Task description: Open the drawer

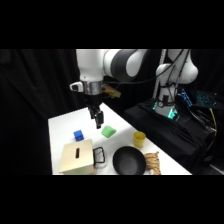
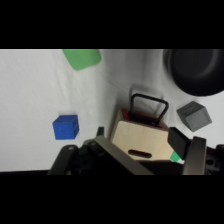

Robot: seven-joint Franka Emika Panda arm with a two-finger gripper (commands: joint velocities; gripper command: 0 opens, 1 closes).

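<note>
Light tan wooden drawer [image 2: 137, 139] with black loop handle [image 2: 148, 106] and reddish trim; small blue cube [image 2: 66, 127], green block [image 2: 82, 58], grey cube [image 2: 194, 115], black round bowl [image 1: 129, 161], yellow cup [image 1: 139, 139], white table [image 1: 62, 126].

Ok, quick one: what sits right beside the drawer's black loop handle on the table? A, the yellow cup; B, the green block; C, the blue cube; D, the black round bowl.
D: in the side view the black round bowl lies just past the loop handle of the drawer, while cup, cube and green block stand farther back.
</note>
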